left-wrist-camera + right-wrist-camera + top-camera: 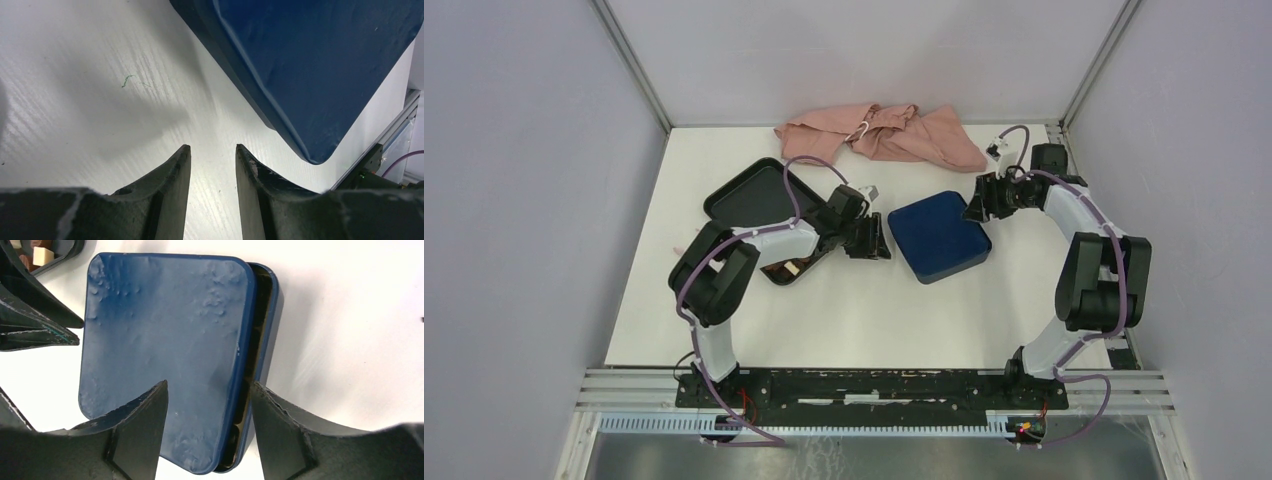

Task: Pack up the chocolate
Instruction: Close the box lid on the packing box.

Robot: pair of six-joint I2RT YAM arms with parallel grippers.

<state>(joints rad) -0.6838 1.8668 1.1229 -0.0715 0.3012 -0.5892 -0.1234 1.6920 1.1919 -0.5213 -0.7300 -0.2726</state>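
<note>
Small brown and cream chocolate pieces [40,255] sit in the black plastic tray [70,252], towards the white table's [844,310] left edge. Right gripper [209,387], jaws wide, should pinch only the crooked dark blue square lid [160,330]. The left gripper [212,147] has narrow jaws holding nothing.

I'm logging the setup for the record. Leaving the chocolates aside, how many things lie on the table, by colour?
Blue: 1, the blue box, its lid sitting askew
Black: 1, the black tray, partly hidden by the left arm
Pink: 1, the pink cloth
Total: 3
</note>
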